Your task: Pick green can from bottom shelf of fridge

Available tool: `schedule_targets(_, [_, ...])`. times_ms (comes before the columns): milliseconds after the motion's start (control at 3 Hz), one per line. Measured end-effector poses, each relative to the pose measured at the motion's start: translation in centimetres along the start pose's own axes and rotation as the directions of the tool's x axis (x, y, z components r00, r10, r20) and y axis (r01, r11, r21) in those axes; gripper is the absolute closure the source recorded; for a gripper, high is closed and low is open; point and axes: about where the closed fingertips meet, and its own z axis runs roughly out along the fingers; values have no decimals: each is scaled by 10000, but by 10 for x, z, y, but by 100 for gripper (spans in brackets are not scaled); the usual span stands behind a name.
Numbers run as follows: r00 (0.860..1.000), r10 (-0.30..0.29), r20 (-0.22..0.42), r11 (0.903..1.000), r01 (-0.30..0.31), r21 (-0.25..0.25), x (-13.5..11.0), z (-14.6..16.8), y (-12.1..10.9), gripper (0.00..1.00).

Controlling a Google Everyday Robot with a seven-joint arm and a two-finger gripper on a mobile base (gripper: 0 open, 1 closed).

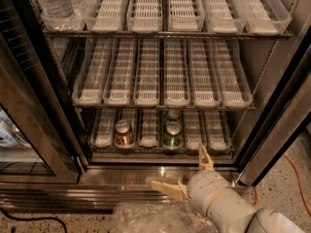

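The fridge (272,130) stands open, with three wire shelves of plastic lanes. On the bottom shelf (146,135) a green can (172,134) with a silver top stands at the front of a middle lane; a second can (172,115) stands behind it. A copper-brown can (124,133) stands two lanes to the left. My gripper (187,171) is open and empty, low in front of the fridge sill, just below and slightly right of the green can. One finger (204,158) points up toward the shelf, the other finger (165,186) points left.
The open glass door (29,130) stands at the left. Water bottles (53,1) stand on the top shelf's left lane. A crumpled clear plastic sheet (150,217) lies below my wrist. An orange cable (296,178) runs over the speckled floor at the right.
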Motion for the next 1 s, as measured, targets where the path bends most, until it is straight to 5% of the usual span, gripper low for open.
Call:
schedule_targets(667, [9863,-1650,-3,9862,1650,108,31,22,-24,0])
schedule_targets(1000, [9820,-1871,269,9822,1874,-110,47,38,-36,0])
